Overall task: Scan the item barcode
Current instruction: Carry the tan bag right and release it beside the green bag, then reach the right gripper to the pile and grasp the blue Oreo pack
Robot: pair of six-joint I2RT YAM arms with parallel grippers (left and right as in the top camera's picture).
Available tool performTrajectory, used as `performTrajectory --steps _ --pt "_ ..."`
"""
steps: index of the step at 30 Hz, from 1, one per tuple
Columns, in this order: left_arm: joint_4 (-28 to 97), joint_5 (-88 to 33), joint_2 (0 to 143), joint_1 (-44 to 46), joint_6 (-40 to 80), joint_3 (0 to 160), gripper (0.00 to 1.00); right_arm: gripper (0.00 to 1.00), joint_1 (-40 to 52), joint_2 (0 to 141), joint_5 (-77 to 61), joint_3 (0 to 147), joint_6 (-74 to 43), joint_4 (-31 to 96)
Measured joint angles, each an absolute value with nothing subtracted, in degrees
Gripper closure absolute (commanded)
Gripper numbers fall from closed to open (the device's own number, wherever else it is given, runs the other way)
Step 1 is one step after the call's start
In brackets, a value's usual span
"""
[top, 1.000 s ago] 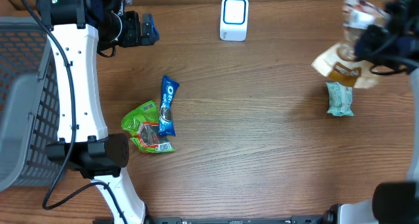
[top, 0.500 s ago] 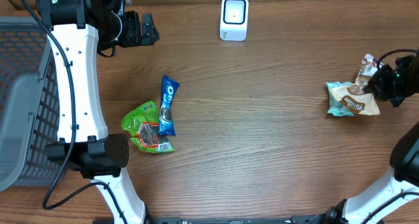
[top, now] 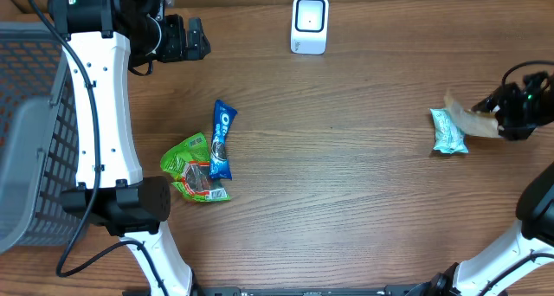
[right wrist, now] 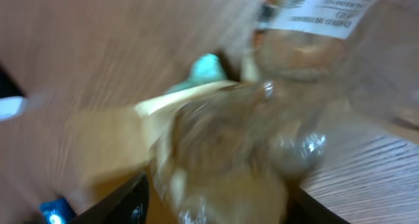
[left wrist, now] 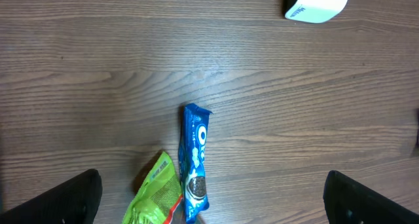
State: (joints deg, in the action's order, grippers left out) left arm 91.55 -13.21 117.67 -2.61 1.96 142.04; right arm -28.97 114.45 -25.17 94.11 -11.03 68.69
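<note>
A brown wood-grain table fills the overhead view. At its far left edge sits a grey mesh plastic basket. Beside the basket rises the white left arm, and the left gripper hangs over the back left of the table with its jaws spread wide and nothing between them. Below it on the wood lie a crumpled green foil snack bag and, touching its right side, a narrow blue cookie pack laid lengthwise. At the back centre stands a small white box-shaped barcode scanner, well apart from every item. Towards the right edge a small teal packet lies flat. A tan and clear plastic snack packet overlaps its right side, far from the scanner. The black right gripper is at that packet's right end. Its wrist view is blurred, with the packet filling the space between the fingers; whether the jaws grip it or have let go cannot be told.
</note>
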Motion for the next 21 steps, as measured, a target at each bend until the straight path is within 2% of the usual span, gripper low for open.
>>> performTrajectory --steps 4,5,12,21 --pt "91.55 -13.21 117.67 -2.61 1.96 142.04 0.0 0.19 -27.68 112.57 -27.55 100.12 -10.57 71.66" --pt "91.55 -13.21 117.67 -2.61 1.96 142.04 0.0 0.18 -26.98 111.74 -28.64 101.58 -10.57 71.92" --pt "91.55 -13.21 117.67 -2.61 1.96 142.04 0.0 0.17 -18.02 108.05 -35.14 105.19 -10.57 69.23" --pt "91.55 -13.19 117.67 -2.61 1.96 142.04 0.0 0.17 -2.98 108.12 -35.35 105.16 -15.4 61.01"
